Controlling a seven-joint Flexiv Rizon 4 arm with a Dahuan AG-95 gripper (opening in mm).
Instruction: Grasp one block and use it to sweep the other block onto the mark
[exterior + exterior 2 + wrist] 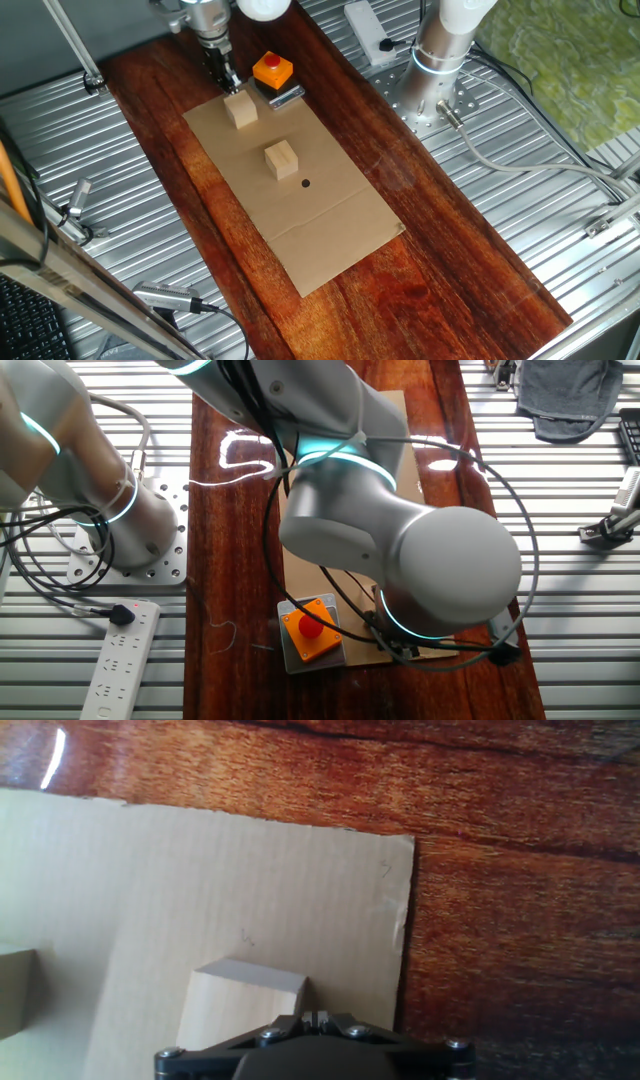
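Note:
Two pale wooden blocks lie on a cardboard sheet (pixel 330 225). The far block (pixel 240 109) sits near the sheet's back edge and the near block (pixel 281 159) in its middle. The mark (pixel 305 183), a tiny black dot, is just in front and to the right of the near block. My gripper (pixel 226 78) hangs just behind the far block. In the hand view my gripper (pixel 310 1017) has its fingers together with nothing between them; the far block (pixel 245 1002) lies just left of the tips, and the near block (pixel 14 990) shows at the left edge. The other fixed view hides both blocks behind the arm.
An orange box with a red button (pixel 272 70) stands right of the gripper on the dark wooden board (pixel 440 260), with a grey tray underneath it. The box also shows in the other fixed view (pixel 310 628). The arm's base (pixel 440 50) stands at the back right.

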